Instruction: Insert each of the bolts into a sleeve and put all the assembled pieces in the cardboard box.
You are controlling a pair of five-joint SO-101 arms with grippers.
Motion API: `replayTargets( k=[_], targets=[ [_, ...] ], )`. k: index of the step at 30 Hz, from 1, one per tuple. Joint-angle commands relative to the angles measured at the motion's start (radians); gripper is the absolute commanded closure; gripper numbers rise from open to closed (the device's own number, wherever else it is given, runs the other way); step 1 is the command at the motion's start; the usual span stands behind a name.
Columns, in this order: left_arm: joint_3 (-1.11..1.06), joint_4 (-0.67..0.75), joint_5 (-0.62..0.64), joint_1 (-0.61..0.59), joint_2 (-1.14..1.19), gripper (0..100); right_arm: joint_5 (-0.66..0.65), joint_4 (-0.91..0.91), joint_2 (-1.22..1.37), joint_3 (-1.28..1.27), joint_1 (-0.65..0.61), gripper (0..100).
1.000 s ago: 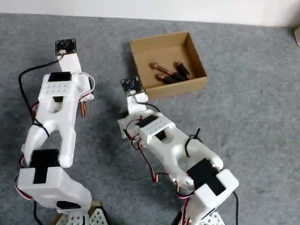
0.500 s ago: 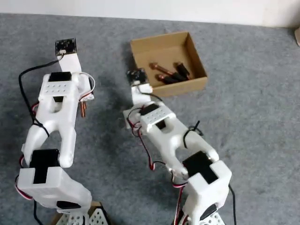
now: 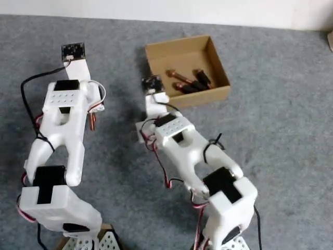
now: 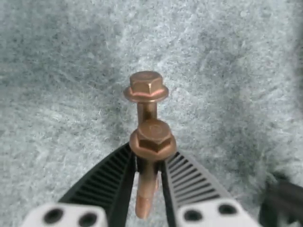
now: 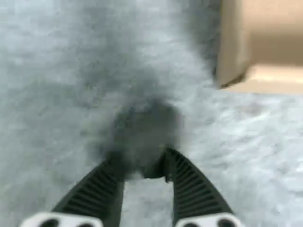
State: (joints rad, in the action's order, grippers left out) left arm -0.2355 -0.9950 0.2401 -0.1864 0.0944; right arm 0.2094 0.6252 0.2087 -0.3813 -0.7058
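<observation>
So, box (image 3: 200,97) at one o'clock holds pieces (image 3: 188,82); left gripper (image 4: 150,152) clamps a bolt (image 4: 152,138), right gripper (image 5: 141,161) pinches a sleeve (image 5: 150,169) (I think).

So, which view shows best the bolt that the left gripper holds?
The left wrist view: the bolt sits close up between the left gripper's fingers, hex head and shaft plain. In the high view it is a thin copper sliver beside the arm. The right wrist view faces the carpet and a box corner.

The grey carpeted table (image 3: 270,146) carries the open cardboard box (image 3: 197,98) toward its far side.
</observation>
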Motion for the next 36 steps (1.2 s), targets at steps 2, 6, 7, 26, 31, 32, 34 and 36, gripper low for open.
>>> replayTargets(
  k=[2, 6, 7, 26, 31, 32, 34, 36],
  targets=[
    [0.018, 0.018, 0.012, -0.004, -0.059, 100, -0.069, -0.035, -0.197, -0.104, -0.036, 99.4],
    [0.018, 0.018, 0.012, -0.004, -0.059, 100, -0.118, -0.131, -0.386, -0.269, -0.050, 99.4],
    [0.018, 0.018, 0.012, -0.004, -0.059, 100, -0.118, -0.143, -0.430, -0.300, -0.048, 99.4],
    [-0.073, 0.176, 0.008, 0.159, -0.044, 100, -0.279, -0.150, -1.237, -0.777, 0.084, 99.4],
    [-0.031, 0.100, 0.015, 0.168, -0.042, 100, -0.279, -0.018, -1.592, -0.997, 0.150, 99.4],
    [-0.019, 0.075, 0.015, 0.168, -0.042, 100, -0.279, 0.013, -1.655, -1.036, 0.157, 99.4],
    [0.001, 0.025, 0.011, 0.162, -0.045, 100, -0.281, 0.042, -1.770, -1.124, 0.157, 99.4],
    [0.030, -0.040, 0.009, 0.163, -0.045, 100, -0.281, 0.044, -1.876, -1.198, 0.156, 99.4]
  ],
)
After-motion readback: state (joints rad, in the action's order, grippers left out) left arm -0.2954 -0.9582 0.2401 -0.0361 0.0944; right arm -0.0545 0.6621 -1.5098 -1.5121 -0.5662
